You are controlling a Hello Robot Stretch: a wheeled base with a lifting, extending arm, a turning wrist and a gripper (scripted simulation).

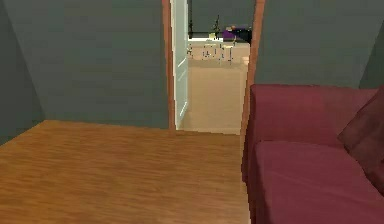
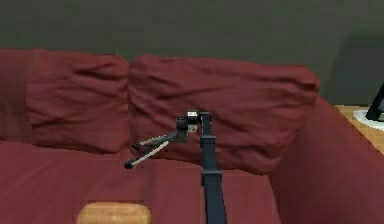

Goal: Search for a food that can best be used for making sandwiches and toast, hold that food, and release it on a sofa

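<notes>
A dark red sofa (image 2: 210, 100) with two plump back cushions spans the arm side view, and its end also shows at the forward view's right (image 1: 310, 150). The arm's dark bar rises over the seat. My gripper (image 2: 135, 157) points left and down over the seat in front of the cushions. Only bare red upholstery lies behind its fingers (image 2: 155, 146), and it holds nothing. A tan, rounded bread-like thing (image 2: 113, 213) lies on the seat at the bottom edge, below and left of the fingers and apart from them.
Wooden floor (image 1: 120, 170) stretches left of the sofa. Ahead, a doorway with a white door (image 1: 180, 60) swung inward leads to a pale room with a cluttered counter (image 1: 220, 45). A wooden side table (image 2: 365, 122) bearing a dark object (image 2: 376, 102) stands past the sofa's armrest.
</notes>
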